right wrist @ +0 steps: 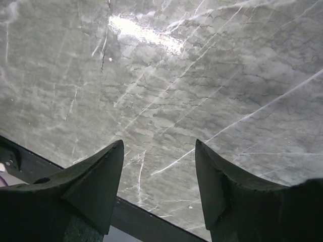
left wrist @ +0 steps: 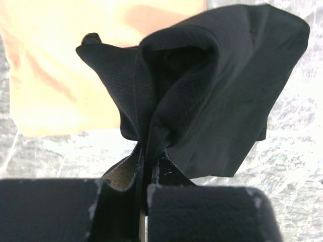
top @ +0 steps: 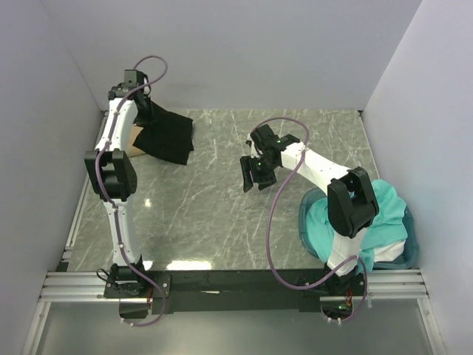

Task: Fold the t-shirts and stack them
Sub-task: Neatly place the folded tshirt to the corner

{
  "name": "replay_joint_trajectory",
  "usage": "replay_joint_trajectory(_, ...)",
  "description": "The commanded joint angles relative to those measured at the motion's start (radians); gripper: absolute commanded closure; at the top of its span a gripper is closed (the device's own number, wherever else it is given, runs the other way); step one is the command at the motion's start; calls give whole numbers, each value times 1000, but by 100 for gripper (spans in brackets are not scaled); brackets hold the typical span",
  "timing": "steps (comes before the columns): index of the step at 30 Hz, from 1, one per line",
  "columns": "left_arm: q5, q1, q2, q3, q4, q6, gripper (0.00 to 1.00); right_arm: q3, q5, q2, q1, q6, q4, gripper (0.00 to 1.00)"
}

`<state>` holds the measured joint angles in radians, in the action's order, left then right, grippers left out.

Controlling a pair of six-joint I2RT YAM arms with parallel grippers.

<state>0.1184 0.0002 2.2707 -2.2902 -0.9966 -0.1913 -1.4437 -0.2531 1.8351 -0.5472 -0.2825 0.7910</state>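
Nearest on the right, the teal shirts (top: 384, 208) sit heaped in the blue tub (top: 305, 222) at the bench's (top: 214, 203) near right corner, spilling over its rim, with the right arm's elbow above them. Further out, mid-bench, the right hand (right wrist: 159, 151) hovers over bare marble, jaws spread wide, nothing between them. Now to the far left corner: the left hand (left wrist: 145, 169) is clamped tight on a bunched fold of the black shirt (top: 170, 137). The wrist view shows cloth squeezed right between the jaws. That pinched edge is raised, and the rest of the shirt drapes down onto the bench. Just beside it on the left, the tan shirt (top: 135, 139) lies flat, its edge tucked under the black one.
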Motion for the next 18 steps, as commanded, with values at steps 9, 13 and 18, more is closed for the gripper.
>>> replay_joint_trajectory(9,-201,153,7,-69,119,24,98,3,-25,1,0,-6,5,35)
replay_joint_trajectory(13,-256,190,24,-69,144,6,98,-1,-25,7,-2,-9,11,35)
replay_joint_trajectory(18,-312,233,46,-66,174,-17,98,3,-22,9,-2,-12,11,35)
